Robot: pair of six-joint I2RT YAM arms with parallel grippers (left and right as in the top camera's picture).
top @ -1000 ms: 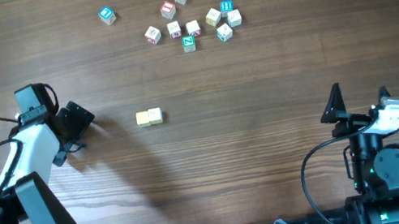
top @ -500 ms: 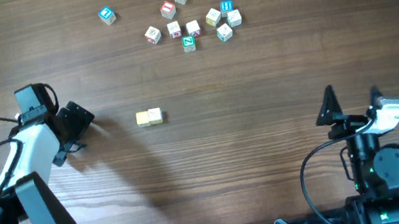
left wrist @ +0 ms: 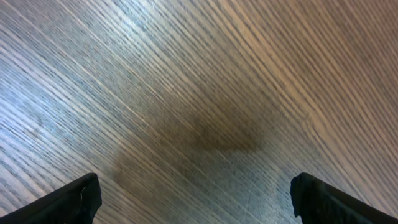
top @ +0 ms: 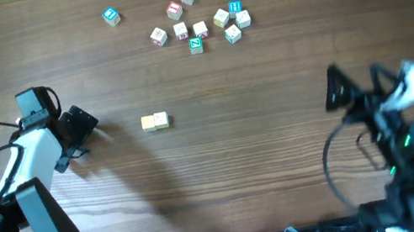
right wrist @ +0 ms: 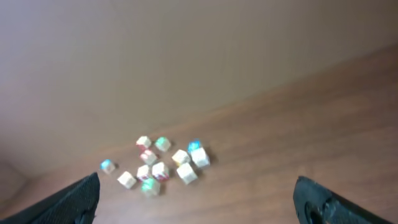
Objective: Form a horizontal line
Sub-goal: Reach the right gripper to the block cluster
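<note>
The little cubes [top: 200,28] on the tabletop have colored marks on their faces, but they are too small to read.

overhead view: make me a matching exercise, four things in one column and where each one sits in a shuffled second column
Things:
1. yellowish cube pair
2. cluster of letter cubes
3. left gripper
4. right gripper

Places:
A. top centre of the view
B. right side, level with the yellowish pair
C. near the middle, the two side by side
D. left side, apart from every cube

Pairs: 1-C, 2-A, 3-D, 4-B
</note>
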